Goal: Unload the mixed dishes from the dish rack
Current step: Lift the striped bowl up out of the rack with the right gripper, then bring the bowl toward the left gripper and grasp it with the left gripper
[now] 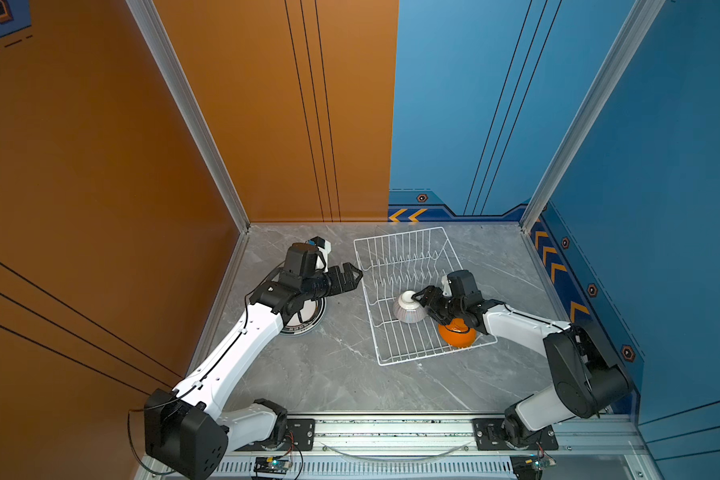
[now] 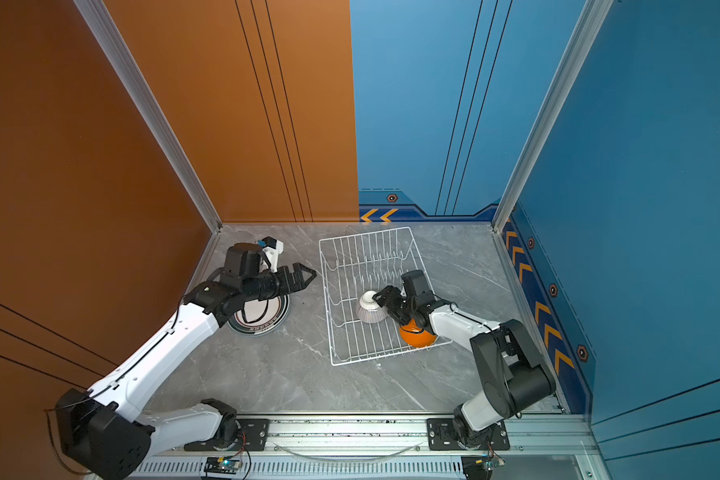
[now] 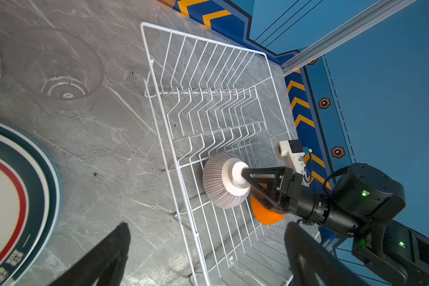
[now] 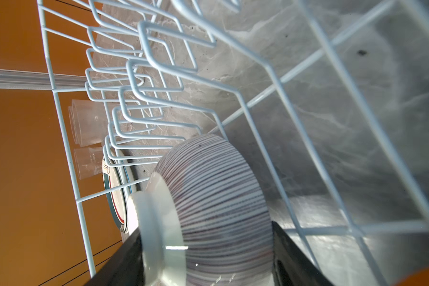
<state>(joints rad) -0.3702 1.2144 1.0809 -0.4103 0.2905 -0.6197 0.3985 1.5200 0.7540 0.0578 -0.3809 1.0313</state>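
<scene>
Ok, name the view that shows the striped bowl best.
Left wrist view: the striped bowl shows nearly whole in the dish rack, right gripper at its foot. The right wrist view crops it close; both top views show it small.

**Hardly Any Lettering Could Be Read**

White block characters (image 3: 14, 256) ran along the dark outer ring of the dark-ringed plate (image 3: 39, 188), which lay near the worktop's (image 3: 124, 153) left edge. They were too blurred to read. Yellow chevrons (image 1: 408, 215) and small hexagon badges (image 1: 422, 198) marked the blue wall band (image 1: 437, 212) along the worktop's back and right edges. No brand or number was legible.
</scene>
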